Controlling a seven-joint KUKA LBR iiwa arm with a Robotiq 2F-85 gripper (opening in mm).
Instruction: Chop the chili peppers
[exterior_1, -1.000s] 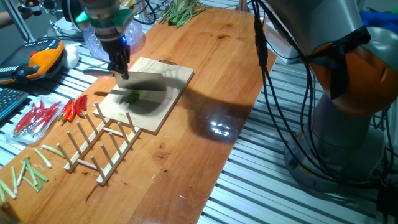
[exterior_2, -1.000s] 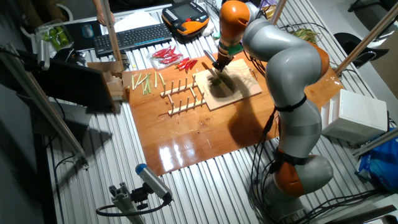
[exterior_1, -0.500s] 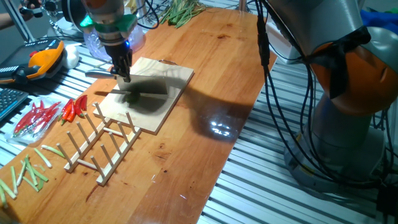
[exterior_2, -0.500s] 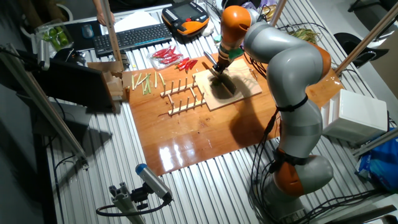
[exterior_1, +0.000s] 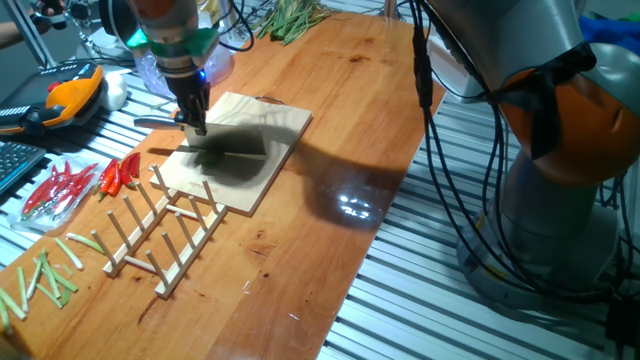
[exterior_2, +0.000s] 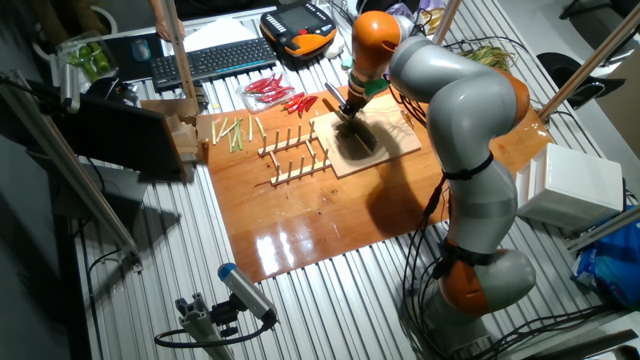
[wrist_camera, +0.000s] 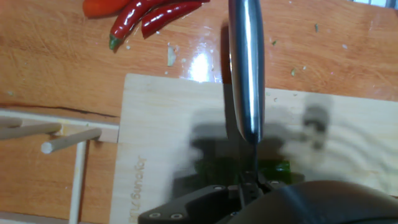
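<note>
My gripper (exterior_1: 193, 118) is shut on a knife (exterior_1: 157, 122) and holds it over the pale wooden cutting board (exterior_1: 275, 128). In the hand view the steel handle (wrist_camera: 247, 68) points away from me, and a green chili pepper (wrist_camera: 277, 167) lies across the board (wrist_camera: 155, 124) under the gripper (wrist_camera: 249, 184). The blade's shadow falls on the chili. In one fixed view the chili (exterior_1: 213, 155) is a dim green spot in shadow. In the other fixed view the gripper (exterior_2: 348, 108) hides it.
A wooden dowel rack (exterior_1: 160, 235) stands right next to the board's near edge. Red chilies (exterior_1: 118, 175) and pale green stalk sticks (exterior_1: 45, 275) lie to the left. A teach pendant (exterior_1: 70, 95) and keyboard (exterior_2: 205, 60) sit off the table. Arm cables (exterior_1: 430, 120) hang on the right.
My gripper has moved slightly down over the board with the knife still in it. The chili and the board have not moved.
</note>
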